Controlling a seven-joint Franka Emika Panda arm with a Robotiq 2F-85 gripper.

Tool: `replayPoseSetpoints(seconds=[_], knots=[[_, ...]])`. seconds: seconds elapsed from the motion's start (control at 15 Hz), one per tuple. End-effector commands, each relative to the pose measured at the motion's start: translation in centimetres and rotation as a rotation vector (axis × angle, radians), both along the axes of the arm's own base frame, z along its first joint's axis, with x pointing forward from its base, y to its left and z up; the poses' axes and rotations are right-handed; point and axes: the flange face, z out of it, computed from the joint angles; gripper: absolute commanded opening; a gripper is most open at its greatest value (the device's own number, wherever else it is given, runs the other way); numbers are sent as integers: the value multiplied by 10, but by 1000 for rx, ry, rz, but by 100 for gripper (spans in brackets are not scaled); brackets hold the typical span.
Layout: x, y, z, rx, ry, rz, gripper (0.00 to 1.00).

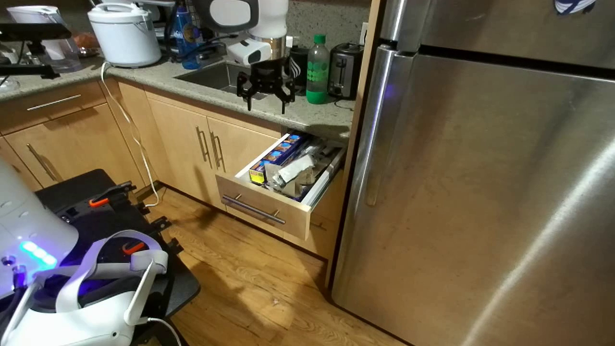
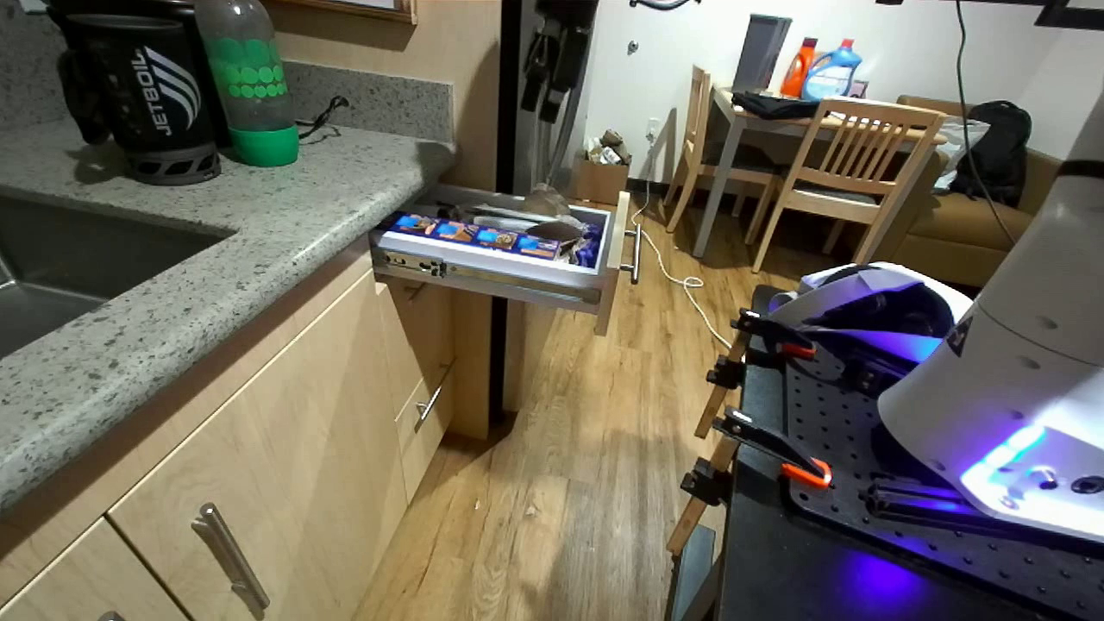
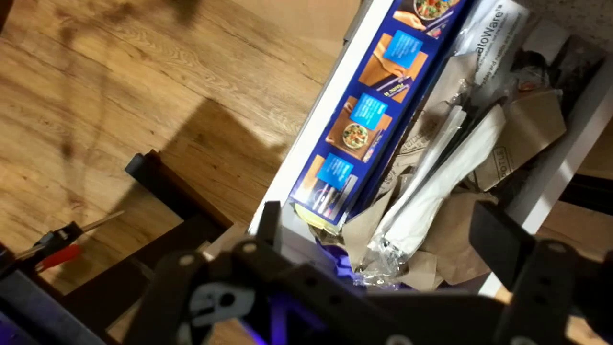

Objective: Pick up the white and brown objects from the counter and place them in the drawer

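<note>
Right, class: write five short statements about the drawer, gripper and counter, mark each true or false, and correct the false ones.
1. The drawer is open. True.
2. The gripper is shut. False: the gripper is open and holds nothing.
3. The green-capped bottle stands upright on the counter. True.
4. The blue box lies on the counter. False: the blue box is in the drawer.
5. The toaster is beside the green-capped bottle. True.

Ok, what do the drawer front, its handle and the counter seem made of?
Drawer front: probably wood or veneer, satin, by its pale tan colour.
Handle: likely brushed metal, from its soft grey sheen.
Counter: smooth stone or composite, judging by the grey speckle; can't tell which.
</note>
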Motion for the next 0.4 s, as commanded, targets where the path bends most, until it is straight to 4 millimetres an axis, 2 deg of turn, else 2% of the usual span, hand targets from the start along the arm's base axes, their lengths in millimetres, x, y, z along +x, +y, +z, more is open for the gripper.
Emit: replayPoseSetpoints(seconds=[0.0, 0.07, 0.13, 0.33], knots=[[-29, 12, 28, 11, -14, 72, 100], [-32, 13, 32, 8, -15, 79, 100], [-16, 6, 22, 6, -12, 48, 100], [-18, 7, 24, 6, -14, 49, 100]])
